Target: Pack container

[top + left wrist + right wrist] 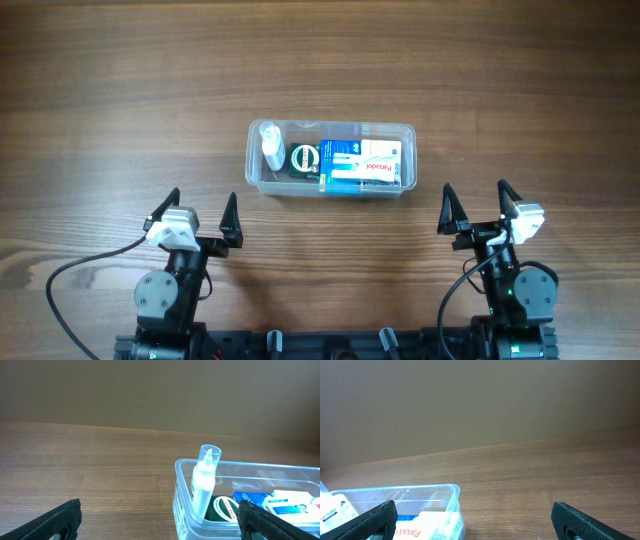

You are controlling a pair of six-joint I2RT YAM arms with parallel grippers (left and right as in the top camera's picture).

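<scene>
Overhead: container point(330, 124) sits mid-table point(120, 90), long side running left-right. Inside it: white bottle point(270, 148) at the left end, green box with a round logo just right of the bottle, blue-and-white boxes point(360, 165) filling the middle and the right end. Left gripper point(201, 200) is on the near side of the container, off its left corner, not touching it. Its jaws are spread wide with nothing held. Right gripper point(476, 195) is on the near side, off the container's right corner, also apart from it. Its jaws are spread just as wide and hold nothing.

Left wrist: container point(250, 466) shows its left end at lower right. The bottle point(202, 485) leans at that end, its cap above the rim. The green box lies just past the bottle, the other boxes point(285, 502) further along. 2 black fingers point(55, 520) sit at the bottom corners, far apart, gripping nothing.

Right wrist: container point(420, 491) shows its right end at lower left, with a white box bearing red lettering against the end wall. 2 black fingers point(575, 517) sit at the bottom corners, far apart, gripping nothing. A plain wall point(480, 400) stands beyond the table.
</scene>
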